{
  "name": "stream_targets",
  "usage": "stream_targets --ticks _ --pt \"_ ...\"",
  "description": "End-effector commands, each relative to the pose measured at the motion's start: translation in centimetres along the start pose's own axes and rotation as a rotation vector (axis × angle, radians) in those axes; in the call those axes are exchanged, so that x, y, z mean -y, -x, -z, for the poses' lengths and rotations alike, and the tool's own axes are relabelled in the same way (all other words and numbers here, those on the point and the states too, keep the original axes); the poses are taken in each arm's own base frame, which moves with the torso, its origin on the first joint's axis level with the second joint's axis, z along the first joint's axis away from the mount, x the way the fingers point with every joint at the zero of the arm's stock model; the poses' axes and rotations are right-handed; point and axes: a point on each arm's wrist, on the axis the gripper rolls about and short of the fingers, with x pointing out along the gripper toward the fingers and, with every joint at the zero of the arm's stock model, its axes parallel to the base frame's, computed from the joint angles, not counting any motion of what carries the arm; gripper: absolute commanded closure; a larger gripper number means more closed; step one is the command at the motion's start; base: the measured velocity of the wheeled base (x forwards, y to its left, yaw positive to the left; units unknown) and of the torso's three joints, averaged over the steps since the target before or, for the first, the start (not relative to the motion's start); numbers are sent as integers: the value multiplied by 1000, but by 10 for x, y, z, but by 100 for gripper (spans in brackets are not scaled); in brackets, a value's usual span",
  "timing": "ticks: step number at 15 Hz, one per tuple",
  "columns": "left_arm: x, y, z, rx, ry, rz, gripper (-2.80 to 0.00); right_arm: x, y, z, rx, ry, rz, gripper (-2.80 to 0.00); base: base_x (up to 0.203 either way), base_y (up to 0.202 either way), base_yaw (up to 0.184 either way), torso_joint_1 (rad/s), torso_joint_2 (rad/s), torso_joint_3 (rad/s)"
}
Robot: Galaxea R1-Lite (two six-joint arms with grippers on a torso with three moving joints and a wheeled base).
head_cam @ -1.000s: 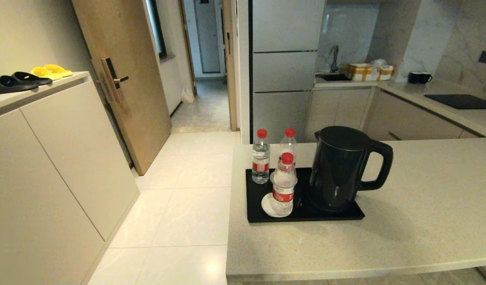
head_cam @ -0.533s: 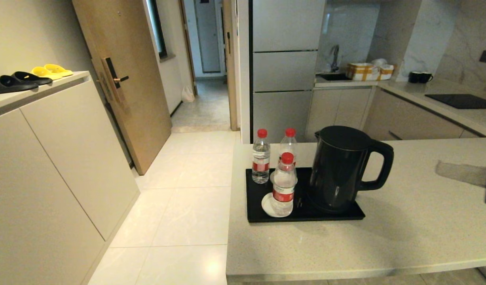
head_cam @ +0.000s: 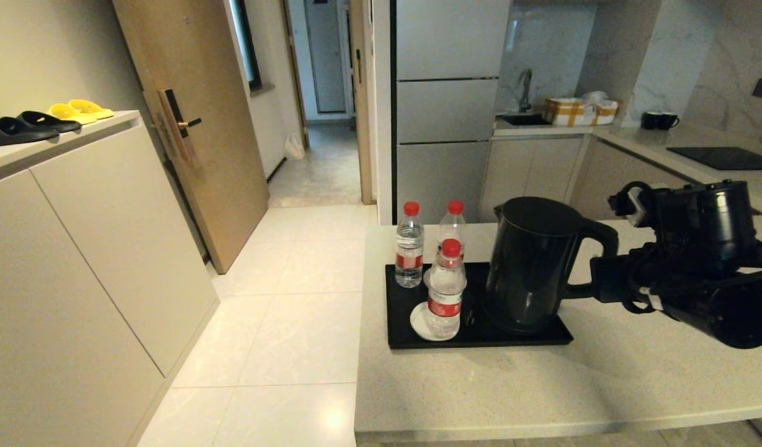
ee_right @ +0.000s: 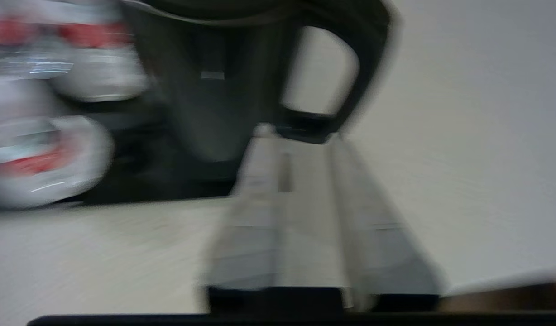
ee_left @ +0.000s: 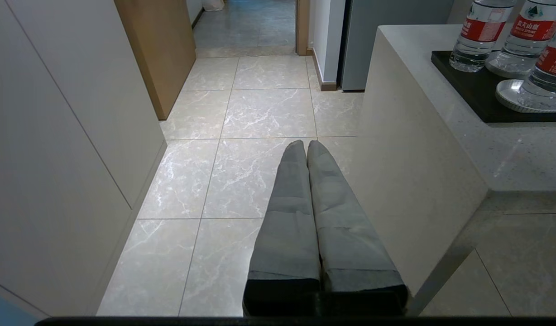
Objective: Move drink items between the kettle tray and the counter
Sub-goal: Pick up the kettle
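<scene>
The tall black kettle (head_cam: 533, 264) stands on the right half of the black kettle tray (head_cam: 406, 338), its loop handle (head_cam: 595, 261) facing right. Three red-capped water bottles stand on the tray's left half: one at the back left (head_cam: 409, 245), one behind (head_cam: 453, 223), and one in front (head_cam: 446, 292) on a white saucer (head_cam: 418, 324). My right gripper (head_cam: 599, 280) hovers just right of the kettle handle, above the counter (head_cam: 604, 385); the kettle (ee_right: 223, 90) is at the top of its wrist view. My left gripper (ee_left: 305, 146) hangs shut and empty over the floor, left of the counter's end.
A black hob (head_cam: 722, 158) and two black mugs (head_cam: 657, 121) sit on the far counter at the right. A cream cabinet with slippers (head_cam: 46, 118) stands at the left. Tiled floor (head_cam: 294, 323) lies between cabinet and counter.
My right arm has swung in from the right edge of the head view and now sits close beside the kettle handle. Kettle, bottles and tray have not moved.
</scene>
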Motion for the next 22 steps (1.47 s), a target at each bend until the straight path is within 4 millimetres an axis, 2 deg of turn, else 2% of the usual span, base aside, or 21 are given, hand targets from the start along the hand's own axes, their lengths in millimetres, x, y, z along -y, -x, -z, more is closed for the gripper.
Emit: stream_targets --ticks 1,5,9,12,15,18,21,22 --pt "0 0 0 -2 0 0 0 -10 -4 10 -28 68 94 -280 0 0 0 0 0 0" --pt "0 0 0 -2 0 0 0 6 17 13 -54 167 128 -280 0 0 0 0 0 0" --pt "0 0 0 -2 0 -1 0 6 4 19 -105 180 165 -280 0 0 0 0 0 0" --pt "0 0 0 -2 0 -1 0 12 -15 24 -154 175 246 -280 0 0 0 0 0 0" --pt "0 0 0 -2 0 -1 0 7 -30 34 -119 41 270 -280 0 0 0 0 0 0" --pt "0 0 0 -2 0 -1 0 -10 -57 38 74 -142 247 -280 0 0 0 0 0 0" --pt "0 0 0 -2 0 0 0 -24 -82 45 251 -209 228 -280 0 0 0 0 0 0" --pt "0 0 0 -2 0 -1 0 -20 -93 49 264 -178 238 -280 0 0 0 0 0 0"
